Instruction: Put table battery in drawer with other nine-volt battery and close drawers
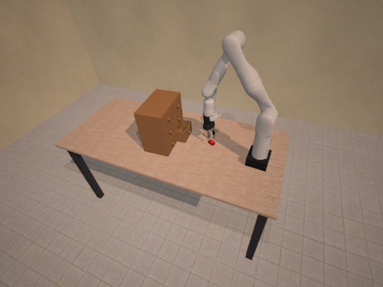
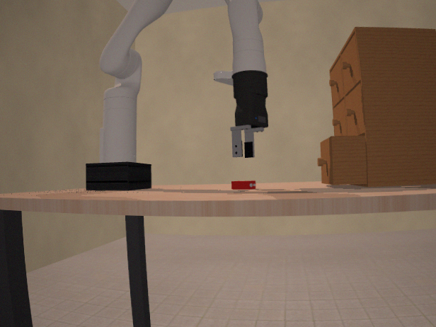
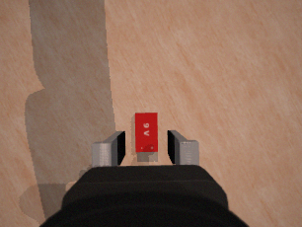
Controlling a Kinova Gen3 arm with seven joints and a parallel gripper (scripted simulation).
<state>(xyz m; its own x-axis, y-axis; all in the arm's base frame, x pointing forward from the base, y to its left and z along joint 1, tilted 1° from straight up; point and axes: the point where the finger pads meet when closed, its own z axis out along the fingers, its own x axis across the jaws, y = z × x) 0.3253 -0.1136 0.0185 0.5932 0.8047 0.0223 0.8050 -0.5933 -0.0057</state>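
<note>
The red nine-volt battery [image 1: 211, 142] [image 2: 243, 185] [image 3: 146, 128] lies flat on the table, its "9V" print facing up in the wrist view. My gripper [image 1: 211, 135] [image 2: 243, 156] [image 3: 146, 142] is open and empty, pointing down a short way above the battery. In the wrist view the fingers stand to the left and right of it. The brown chest [image 1: 155, 133] [image 2: 400, 106] stands upright. One bottom drawer [image 1: 181, 136] [image 2: 348, 159], on the side nearer the exterior camera, is pulled partly out and looks level. Its contents cannot be made out. The other drawers look pushed in.
The table [image 1: 130, 161] [image 2: 198, 207] carries the chest and the arm's black base [image 1: 258, 159] [image 2: 118, 177]. The battery lies between these two. The open drawer's knob [image 1: 189, 132] [image 2: 321, 162] points toward the arm's side. The arm's shadow falls beside the battery.
</note>
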